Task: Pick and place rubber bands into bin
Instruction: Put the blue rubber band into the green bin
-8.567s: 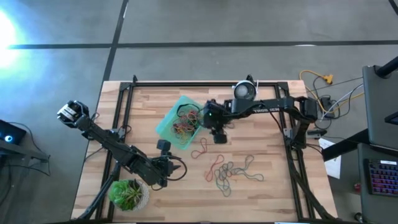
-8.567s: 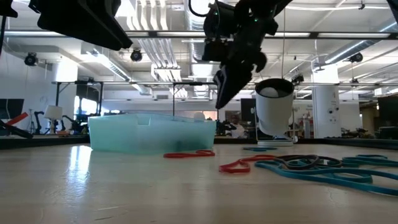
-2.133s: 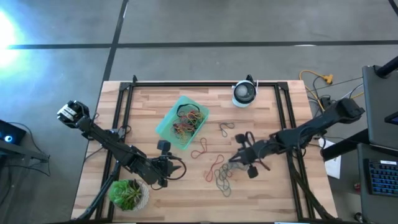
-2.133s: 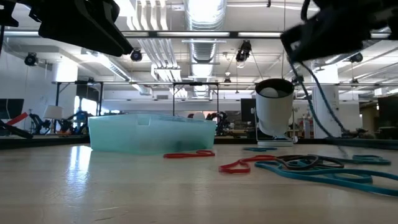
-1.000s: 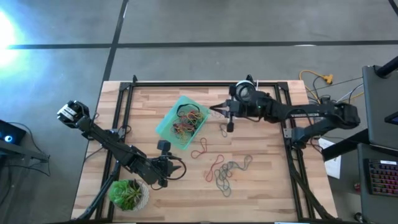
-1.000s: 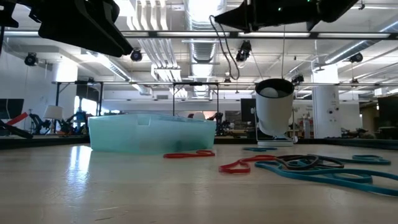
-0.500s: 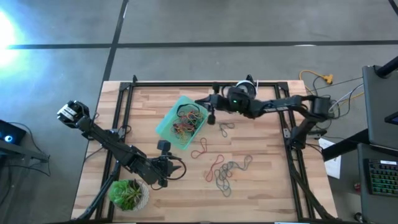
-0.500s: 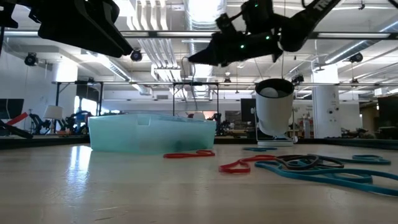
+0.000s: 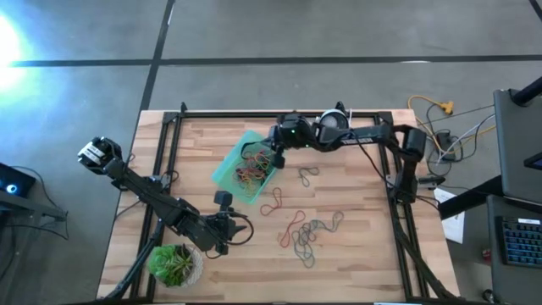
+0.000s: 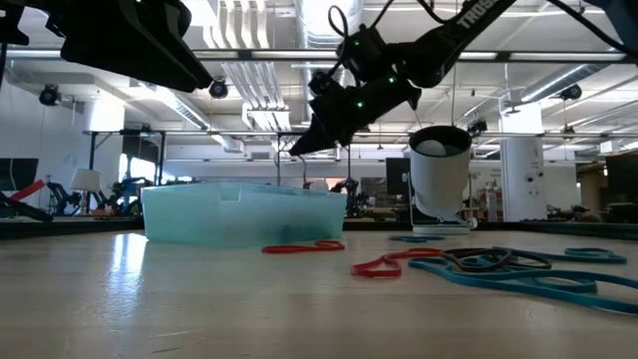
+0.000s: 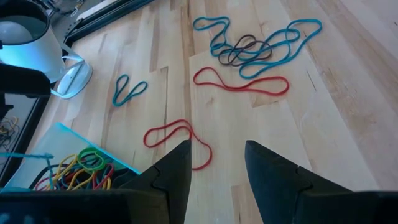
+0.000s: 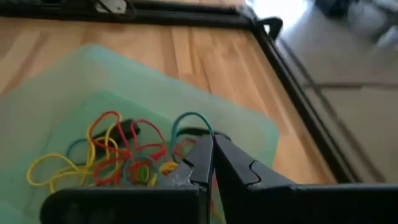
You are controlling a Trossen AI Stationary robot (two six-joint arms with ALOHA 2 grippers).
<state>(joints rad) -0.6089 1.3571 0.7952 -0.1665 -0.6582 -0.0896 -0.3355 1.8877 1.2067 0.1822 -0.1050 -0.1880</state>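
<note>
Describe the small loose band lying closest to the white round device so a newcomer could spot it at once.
Start at the white round device on the table's far edge. Toward the near edge from it, right of the teal bin, lies a small green-blue rubber band pinched into a figure-eight. It lies alone, apart from the tangled pile nearer the front.

Even, bright overhead light fills the room. Ceiling lamps [image 10: 321, 15] burn out to white in the low view, leaving the arms against them as dark silhouettes. A strong white glare [image 9: 10, 38] blooms on the floor at the left edge of the high view. The tabletop [image 9: 356, 263] carries only faint, soft shadows. The right wrist view is soft and blurred, most at its far corner; the left wrist view is sharp.
</note>
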